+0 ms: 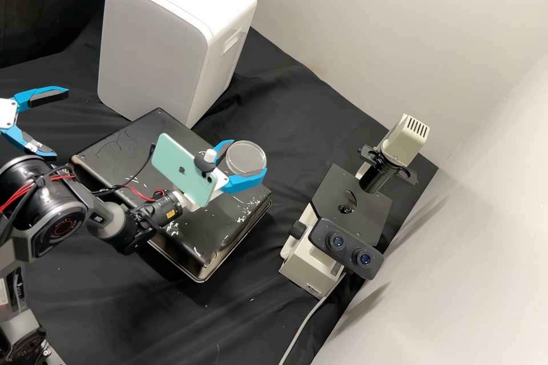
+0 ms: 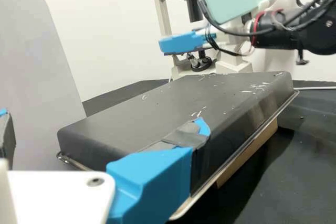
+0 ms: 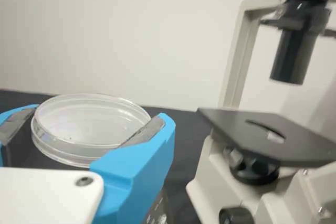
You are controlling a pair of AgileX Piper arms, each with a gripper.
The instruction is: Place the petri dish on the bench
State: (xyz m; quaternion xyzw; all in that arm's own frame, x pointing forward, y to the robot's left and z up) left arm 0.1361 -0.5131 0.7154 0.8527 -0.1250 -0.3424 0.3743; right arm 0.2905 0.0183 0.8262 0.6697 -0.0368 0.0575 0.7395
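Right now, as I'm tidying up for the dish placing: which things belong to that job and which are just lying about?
In the job: petri dish, right gripper shut on it, black bench.
Lying about: black tray, microscope, white box, open left gripper.

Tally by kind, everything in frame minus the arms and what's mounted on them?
petri dish: 1
microscope: 1
black tray: 1
white box: 1
Total: 4
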